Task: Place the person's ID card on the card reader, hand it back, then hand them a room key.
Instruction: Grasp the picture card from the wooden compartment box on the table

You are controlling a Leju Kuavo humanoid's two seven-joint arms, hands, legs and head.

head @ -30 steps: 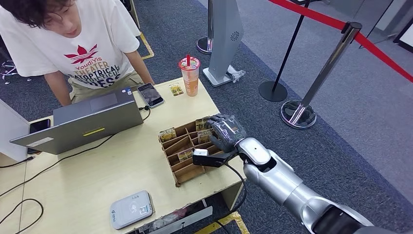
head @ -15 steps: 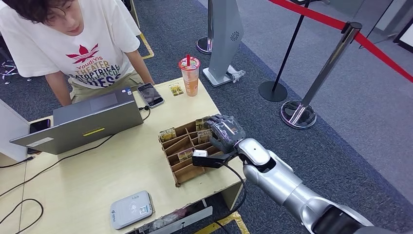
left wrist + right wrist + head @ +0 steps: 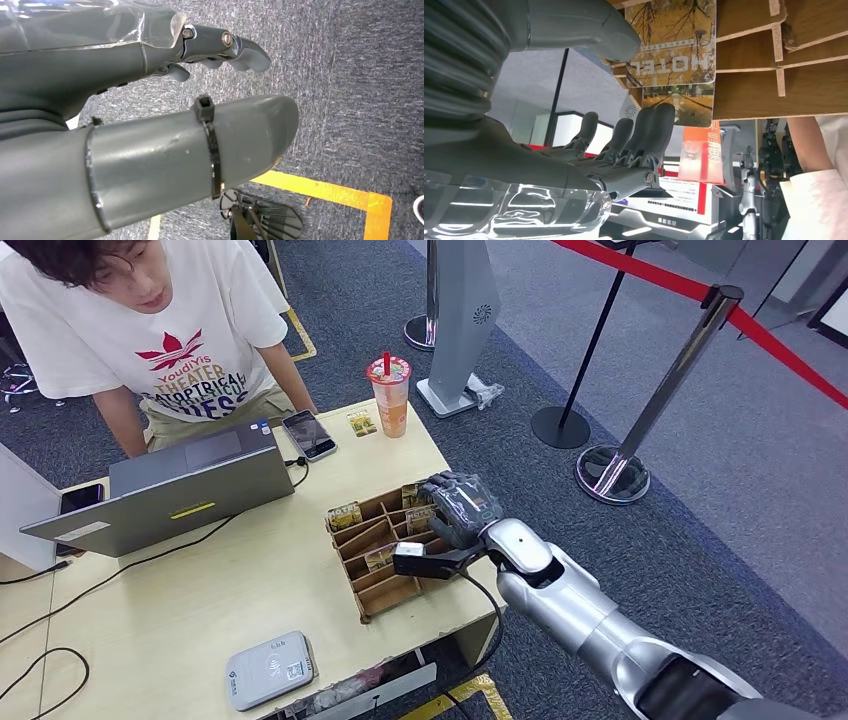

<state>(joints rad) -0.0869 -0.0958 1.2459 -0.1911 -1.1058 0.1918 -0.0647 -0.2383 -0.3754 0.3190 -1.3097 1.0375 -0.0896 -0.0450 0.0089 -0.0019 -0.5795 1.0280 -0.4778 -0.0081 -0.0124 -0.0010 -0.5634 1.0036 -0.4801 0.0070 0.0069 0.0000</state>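
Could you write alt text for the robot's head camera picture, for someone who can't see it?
The robot's right hand reaches into a wooden card rack holding hotel key cards on a table. Opposite, a person leans over a laptop.

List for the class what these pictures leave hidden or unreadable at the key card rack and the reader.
- Head view: the right hand covers the wooden rack's far-right slots, so its grip cannot be told.
- Right wrist view: the thumb hides a corner of the HOTEL card.
- Head view: the card reader's label is too small to read.
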